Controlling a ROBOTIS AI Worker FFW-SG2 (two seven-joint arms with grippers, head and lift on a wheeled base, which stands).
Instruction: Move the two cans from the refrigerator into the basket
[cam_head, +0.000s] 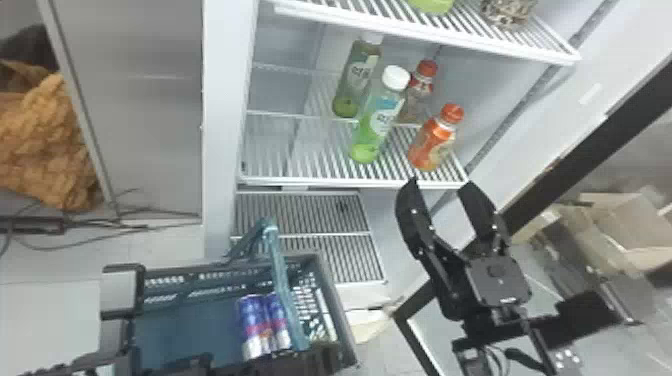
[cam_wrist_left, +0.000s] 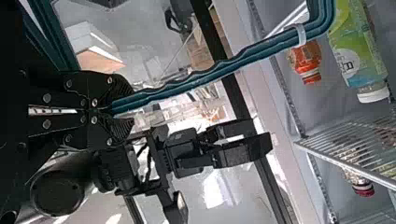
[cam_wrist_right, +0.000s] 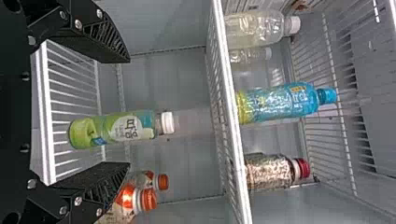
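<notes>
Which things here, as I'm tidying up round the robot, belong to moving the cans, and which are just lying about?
Job: two cans in the basket; basket handle, gripped by left hand; open right hand; refrigerator.

Lying about: shelved bottles; brown heap; cardboard box.

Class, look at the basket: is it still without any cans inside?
No, two cans lie side by side in the basket.

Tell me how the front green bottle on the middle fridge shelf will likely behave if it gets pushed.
The front green bottle is tall and slim and stands upright, so a push near its white cap would probably tip it. Its round body may well roll once down, perhaps along the bars of the wire shelf.
</notes>
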